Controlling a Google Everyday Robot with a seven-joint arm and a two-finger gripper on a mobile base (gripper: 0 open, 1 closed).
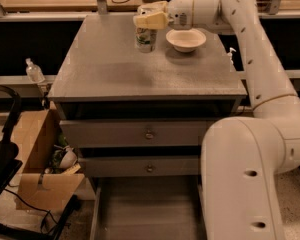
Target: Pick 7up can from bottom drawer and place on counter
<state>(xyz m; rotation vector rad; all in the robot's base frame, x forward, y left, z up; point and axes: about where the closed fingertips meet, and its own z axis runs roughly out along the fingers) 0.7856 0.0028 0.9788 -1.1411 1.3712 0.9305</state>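
Camera view: gripper (151, 15) clasps green-printed 7up can (145, 39), lettering unreadable, over counter (140, 71).

My arm (251, 64) is glossy cream-white: fat rounded links, 2 dark round holes on the nearest one, thin tan seam, yellowish gripper (151, 15) at the back of the counter (115, 69).

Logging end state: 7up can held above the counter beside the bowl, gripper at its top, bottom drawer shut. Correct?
No: the camera view shows the bottom drawer pulled open. The rest holds: 7up can held above the counter beside the bowl, gripper at its top.
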